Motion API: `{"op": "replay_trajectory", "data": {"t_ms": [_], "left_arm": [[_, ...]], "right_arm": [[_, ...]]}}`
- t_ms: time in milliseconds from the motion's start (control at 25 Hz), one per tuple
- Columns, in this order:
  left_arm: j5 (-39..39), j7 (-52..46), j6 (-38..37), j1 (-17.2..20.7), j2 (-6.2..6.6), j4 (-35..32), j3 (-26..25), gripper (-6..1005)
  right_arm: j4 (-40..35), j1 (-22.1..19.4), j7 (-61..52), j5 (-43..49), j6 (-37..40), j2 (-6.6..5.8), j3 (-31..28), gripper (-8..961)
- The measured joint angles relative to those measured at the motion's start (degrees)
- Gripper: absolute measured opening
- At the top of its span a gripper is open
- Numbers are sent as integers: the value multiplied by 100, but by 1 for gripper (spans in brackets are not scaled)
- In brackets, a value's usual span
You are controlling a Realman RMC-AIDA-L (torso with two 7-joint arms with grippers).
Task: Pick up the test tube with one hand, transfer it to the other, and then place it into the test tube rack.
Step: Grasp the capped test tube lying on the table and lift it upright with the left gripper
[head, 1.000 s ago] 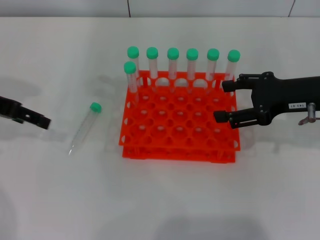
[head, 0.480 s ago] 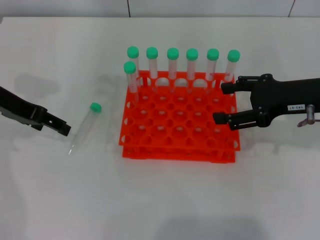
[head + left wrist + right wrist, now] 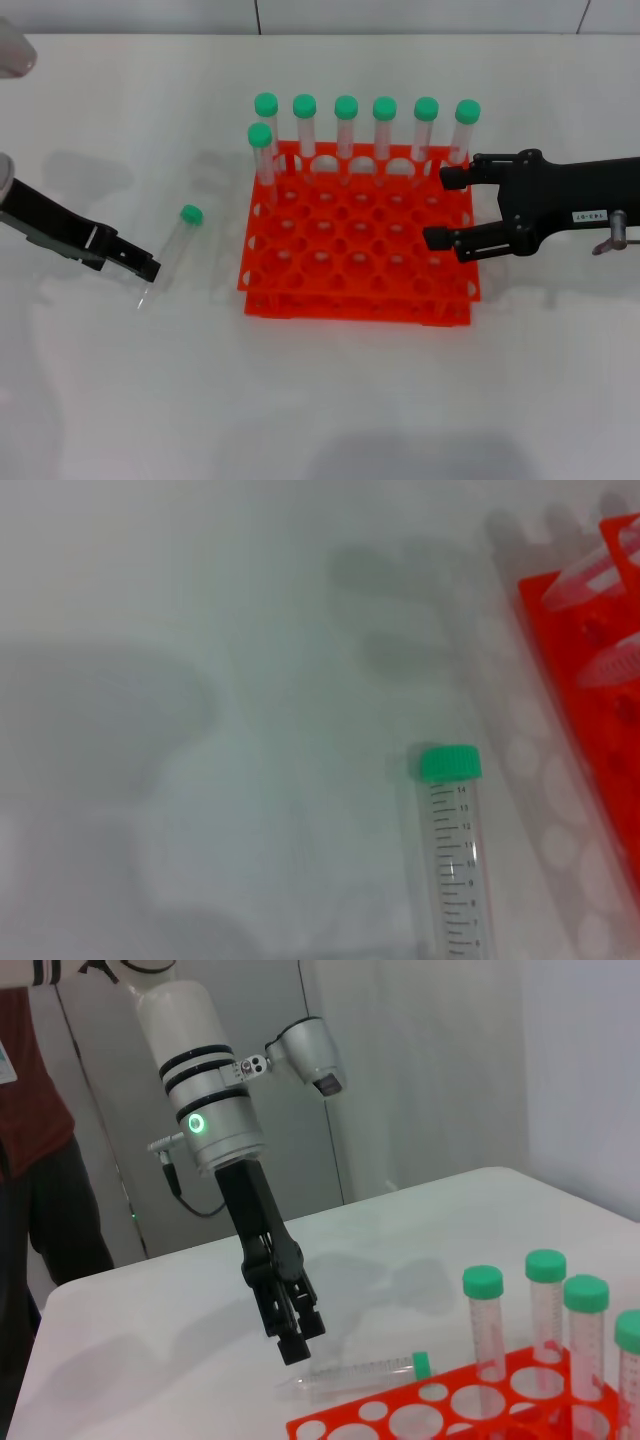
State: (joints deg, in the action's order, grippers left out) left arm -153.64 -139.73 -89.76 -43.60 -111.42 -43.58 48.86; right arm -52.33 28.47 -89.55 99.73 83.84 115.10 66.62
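Risk as I steer the left gripper (image 3: 150, 268), fingers wide open and empty, beside the test tube (image 3: 168, 255): nudging it would roll it away.

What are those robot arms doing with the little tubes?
The left gripper, black and unlabelled, is low over the white table, right next to the slender clear test tube with a green cap lying there, not holding it yet. The right gripper, black with a white label, waits open over the bright orange-red test tube rack, which already holds seven green-capped tubes standing upright.
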Motion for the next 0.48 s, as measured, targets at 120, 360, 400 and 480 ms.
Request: {"op": "replay_trajectory", "data": {"t_ms": [120,360,400,480], "left_arm": [[0,-2,53,-1,-27,4,74,876],[0,-3,69,-48,-62,8,80,876],[0,-8,84,-63,-70,8,80,876],[0,-11,101,-79,-76,8,80,875]], "right_arm": [[37,13,6,0,0,1,0,854],[41,18,8,1,0,3,-1,854],[43,18,8,3,0,3,-1,854],[48,18,8,7,0,3,0,854]]}}
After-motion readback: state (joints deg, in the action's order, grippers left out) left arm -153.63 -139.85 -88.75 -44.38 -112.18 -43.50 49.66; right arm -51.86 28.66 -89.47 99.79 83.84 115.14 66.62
